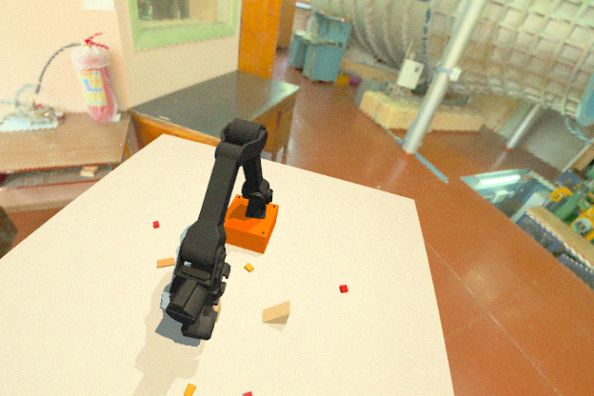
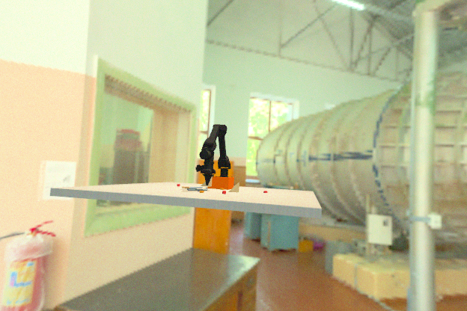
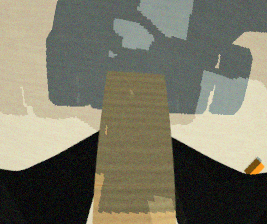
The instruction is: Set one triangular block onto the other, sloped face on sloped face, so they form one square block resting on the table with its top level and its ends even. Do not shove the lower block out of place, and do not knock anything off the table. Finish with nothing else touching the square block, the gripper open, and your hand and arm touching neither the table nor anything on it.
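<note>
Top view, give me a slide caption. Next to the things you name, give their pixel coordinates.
Black arm point(image 1: 208, 209) gripping one triangular block point(image 1: 217, 309) point(image 3: 135, 145), its mate point(image 1: 277, 312) waiting on the pale table point(image 1: 362, 238).

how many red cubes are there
3 in the top view: one red cube left of the arm, another right, one at the bottom edge. The arm could hide more.

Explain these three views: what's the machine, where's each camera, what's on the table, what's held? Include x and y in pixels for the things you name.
It's one black robot arm on an orange base point(image 1: 247, 238) point(image 2: 223, 182), ending in a two-fingered gripper point(image 3: 132, 137).

Top view: from above, looking down at an angle. Exterior: from farther off, near table height. Wrist: from the arm's end, looking past the fingers.

On the pale table point(image 1: 362, 228) point(image 2: 277, 198) sits one wooden wedge point(image 1: 276, 312) point(image 2: 235, 188); small red and orange pieces lie scattered around. The gripper is closed on a second wooden block point(image 3: 136, 145), presumably the matching wedge; its full shape is hidden.
</note>
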